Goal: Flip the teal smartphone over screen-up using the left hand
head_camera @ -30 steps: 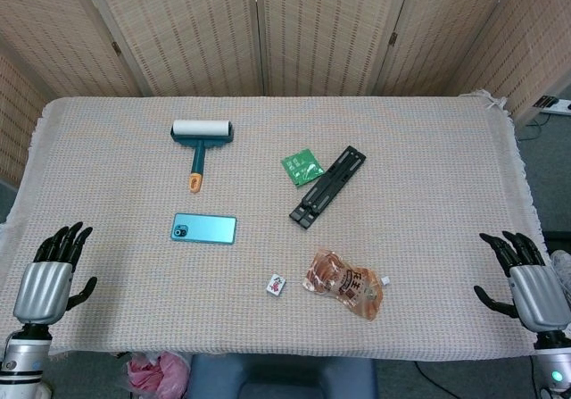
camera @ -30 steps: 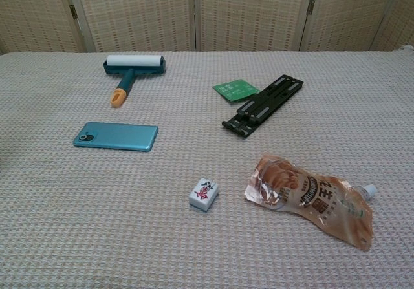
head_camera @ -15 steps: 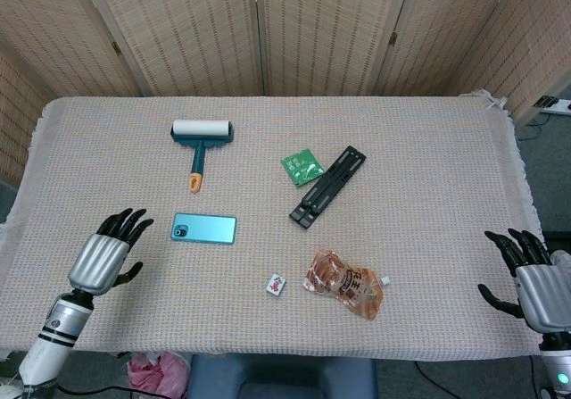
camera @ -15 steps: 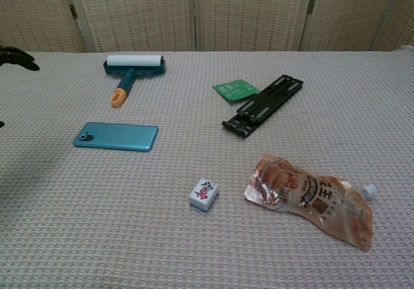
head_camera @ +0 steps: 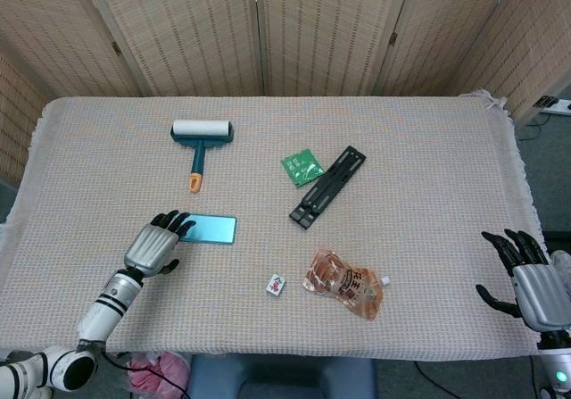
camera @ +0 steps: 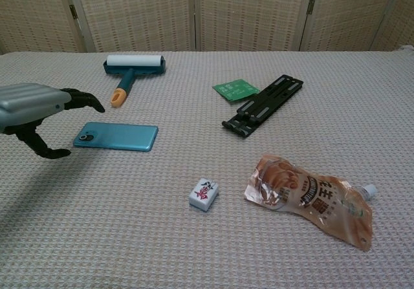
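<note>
The teal smartphone (head_camera: 211, 228) (camera: 120, 137) lies flat on the cloth with its back and camera lens up, left of the table's middle. My left hand (head_camera: 157, 245) (camera: 40, 110) hovers just left of the phone's camera end, fingers spread and holding nothing; in the head view its fingertips overlap the phone's left edge, and I cannot tell whether they touch it. At the table's near right corner my right hand (head_camera: 525, 277) stays with fingers apart and holds nothing; only the head view shows it.
A lint roller (head_camera: 201, 144) (camera: 131, 68) lies beyond the phone. A green card (head_camera: 302, 166) (camera: 235, 89) and a black folding stand (head_camera: 327, 187) (camera: 263, 105) sit mid-table. A mahjong tile (head_camera: 277, 284) (camera: 204, 193) and a snack pouch (head_camera: 343, 283) (camera: 308, 197) lie near the front edge.
My left hand has travelled from the table's near left corner rightward and inward up to the phone's left end. The phone and the right hand have stayed put.
</note>
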{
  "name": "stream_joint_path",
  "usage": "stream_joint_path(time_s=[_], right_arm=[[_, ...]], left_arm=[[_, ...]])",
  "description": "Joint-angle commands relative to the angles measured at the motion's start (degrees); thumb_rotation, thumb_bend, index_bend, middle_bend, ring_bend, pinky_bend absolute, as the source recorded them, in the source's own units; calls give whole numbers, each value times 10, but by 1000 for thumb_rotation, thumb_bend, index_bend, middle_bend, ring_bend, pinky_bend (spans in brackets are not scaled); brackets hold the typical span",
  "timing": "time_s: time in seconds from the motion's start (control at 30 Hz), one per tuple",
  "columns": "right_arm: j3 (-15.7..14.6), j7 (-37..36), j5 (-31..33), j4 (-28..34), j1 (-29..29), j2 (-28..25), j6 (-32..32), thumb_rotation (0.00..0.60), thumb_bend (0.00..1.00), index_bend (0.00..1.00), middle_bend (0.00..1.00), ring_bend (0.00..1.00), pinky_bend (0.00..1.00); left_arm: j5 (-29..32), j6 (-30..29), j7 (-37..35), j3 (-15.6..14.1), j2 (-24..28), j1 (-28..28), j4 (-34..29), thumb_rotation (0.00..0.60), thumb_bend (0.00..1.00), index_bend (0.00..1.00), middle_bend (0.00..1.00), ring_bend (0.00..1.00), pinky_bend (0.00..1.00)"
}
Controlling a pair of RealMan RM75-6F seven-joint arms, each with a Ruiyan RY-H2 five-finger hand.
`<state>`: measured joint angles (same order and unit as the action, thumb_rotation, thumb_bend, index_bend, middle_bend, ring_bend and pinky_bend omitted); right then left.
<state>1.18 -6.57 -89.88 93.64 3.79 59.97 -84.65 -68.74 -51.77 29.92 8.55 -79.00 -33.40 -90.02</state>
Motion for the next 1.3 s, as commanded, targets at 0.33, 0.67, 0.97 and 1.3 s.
stream_joint_path(time_s=[0.33, 0.67, 0.97, 1.3], right_arm=[[0, -6, 9, -7, -1, 4, 5, 600, 174, 142, 197, 80, 85], [0, -12, 13, -14, -2, 6, 7, 600, 175, 142, 197, 80, 85], [0, -17, 15, -19, -2, 7, 9, 600, 175, 142, 197, 80, 85], [0, -18, 18, -20, -2, 8, 12, 600, 175, 142, 197, 80, 85]], left_arm=[[140, 25, 77, 12, -68, -69, 52, 600, 317, 180, 153, 91, 182], [210, 17, 110, 12, -99, -108, 79, 600, 318, 239, 236, 144, 182], [255, 15, 110, 9, -126, -129, 112, 600, 317, 268, 273, 163, 182], [264, 15, 95, 5, -147, -143, 151, 600, 317, 343, 360, 212, 182]])
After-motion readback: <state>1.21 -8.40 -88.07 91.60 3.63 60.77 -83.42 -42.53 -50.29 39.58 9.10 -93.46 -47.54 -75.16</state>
